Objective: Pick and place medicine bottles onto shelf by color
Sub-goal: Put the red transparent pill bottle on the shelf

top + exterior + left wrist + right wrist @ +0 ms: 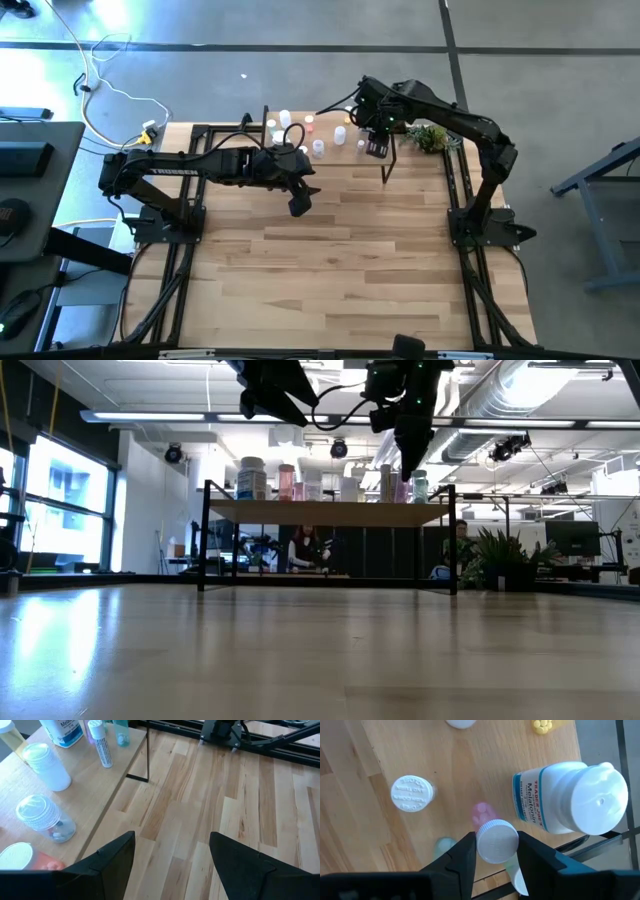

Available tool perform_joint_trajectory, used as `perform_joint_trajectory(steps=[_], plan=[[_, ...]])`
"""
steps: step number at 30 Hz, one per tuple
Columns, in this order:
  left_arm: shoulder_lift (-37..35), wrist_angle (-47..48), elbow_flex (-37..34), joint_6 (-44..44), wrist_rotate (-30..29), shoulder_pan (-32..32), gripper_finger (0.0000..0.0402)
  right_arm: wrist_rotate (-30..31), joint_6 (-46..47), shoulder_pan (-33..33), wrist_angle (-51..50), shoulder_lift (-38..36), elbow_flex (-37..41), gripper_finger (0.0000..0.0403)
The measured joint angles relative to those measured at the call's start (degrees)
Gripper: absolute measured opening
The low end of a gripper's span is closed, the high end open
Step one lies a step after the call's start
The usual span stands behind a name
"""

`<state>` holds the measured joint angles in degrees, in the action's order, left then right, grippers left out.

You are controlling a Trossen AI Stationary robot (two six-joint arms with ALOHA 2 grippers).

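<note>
The shelf (345, 157) stands at the table's far middle with several white medicine bottles on its board (380, 750). My right gripper (496, 836) hangs over the shelf's right part (412, 465), pointing down, slightly open, with a small bottle's white ribbed cap (496, 841) between its fingers. Beside it stands a larger white Melatonin bottle (570, 800), and a white-capped bottle (411, 794) stands farther off. My left gripper (172, 840) is open with nothing in it, above the bare table in front of the shelf's left part (298, 205). My right gripper comes from above, and its fingers (465, 855) stand close on two opposite sides of the small bottle's ribbed cap (485, 845). Whether they touch the cap I cannot tell. The bottle stands upright on the shelf board.
A green plant (430, 135) sits right of the shelf. The shelf's thin black legs (147, 750) reach down to the table. More bottles (42, 765) stand at the shelf's left end, close to my left gripper. The wide near half of the tabletop (330, 270) is bare wood.
</note>
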<state>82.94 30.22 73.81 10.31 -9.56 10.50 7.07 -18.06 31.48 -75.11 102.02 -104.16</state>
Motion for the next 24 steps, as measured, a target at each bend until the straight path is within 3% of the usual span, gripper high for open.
perform_joint_trajectory(steps=[24], plan=[[0.0,1.7,0.0,0.0,0.1,0.0,0.0248,-1.4,0.9,0.0,-0.2,0.4,0.1,0.0126]])
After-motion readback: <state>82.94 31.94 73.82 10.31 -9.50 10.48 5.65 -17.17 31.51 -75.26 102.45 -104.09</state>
